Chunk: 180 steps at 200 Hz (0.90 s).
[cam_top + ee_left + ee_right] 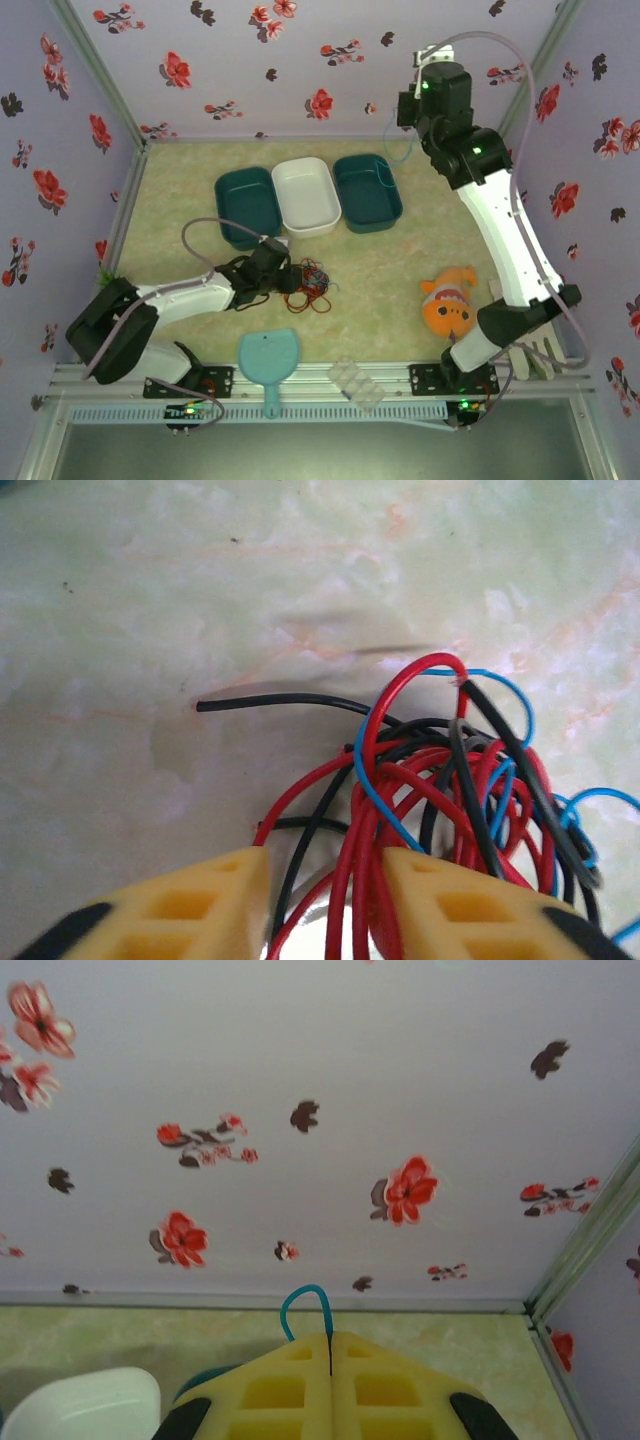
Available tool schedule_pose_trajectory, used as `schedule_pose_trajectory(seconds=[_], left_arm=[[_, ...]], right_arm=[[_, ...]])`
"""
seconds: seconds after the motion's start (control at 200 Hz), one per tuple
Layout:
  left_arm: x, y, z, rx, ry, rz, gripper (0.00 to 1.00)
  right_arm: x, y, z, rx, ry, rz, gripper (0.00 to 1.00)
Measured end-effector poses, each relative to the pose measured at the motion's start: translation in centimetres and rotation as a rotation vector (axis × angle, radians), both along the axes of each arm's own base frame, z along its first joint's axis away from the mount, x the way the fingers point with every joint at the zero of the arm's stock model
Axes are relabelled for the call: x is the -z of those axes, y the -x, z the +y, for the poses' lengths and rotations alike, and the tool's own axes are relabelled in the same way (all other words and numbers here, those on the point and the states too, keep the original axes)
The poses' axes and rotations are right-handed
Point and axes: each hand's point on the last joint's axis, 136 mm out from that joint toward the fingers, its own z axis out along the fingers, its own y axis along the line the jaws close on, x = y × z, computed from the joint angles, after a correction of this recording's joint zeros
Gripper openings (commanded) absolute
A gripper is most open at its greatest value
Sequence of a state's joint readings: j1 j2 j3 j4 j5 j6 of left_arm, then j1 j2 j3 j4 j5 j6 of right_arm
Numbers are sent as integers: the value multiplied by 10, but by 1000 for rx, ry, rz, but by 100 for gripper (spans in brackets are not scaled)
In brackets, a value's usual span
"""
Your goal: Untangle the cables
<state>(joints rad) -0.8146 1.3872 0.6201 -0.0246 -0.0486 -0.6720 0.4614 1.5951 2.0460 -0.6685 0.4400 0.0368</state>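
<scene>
Flower-papered walls box in a pale green marbled table (400, 255). On it, toward the front left, lies the tangle (450, 780) of red, black and blue wires, with one black wire end (205, 707) poking free to the side. The danger, by the look of it, sits right there: several red and black strands run together between the jaws of the left gripper (325, 900). If it closes now it would likely catch the whole bundle rather than a single wire, so a pull could drag the knot across the table or cinch it tighter. The jaws stand partly apart, straddling those strands without visibly pinching them. Well away, high by the back wall, the right gripper (330, 1345) is clamped tight on a teal cable (303, 1300), a small loop of which arches above its closed fingertips. From above, the thin line appears to trail down toward the teal bin (368, 192). A slack grip or a snag on the bin's rim could spill it short.
</scene>
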Motion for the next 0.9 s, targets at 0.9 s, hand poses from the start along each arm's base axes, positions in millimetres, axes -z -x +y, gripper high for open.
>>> schedule_pose_trajectory(seconds=[0.9], left_arm=[[-42,-1,21,-57,-5,-93,77]], right_arm=[[249,-60,29,12,34,493,14]])
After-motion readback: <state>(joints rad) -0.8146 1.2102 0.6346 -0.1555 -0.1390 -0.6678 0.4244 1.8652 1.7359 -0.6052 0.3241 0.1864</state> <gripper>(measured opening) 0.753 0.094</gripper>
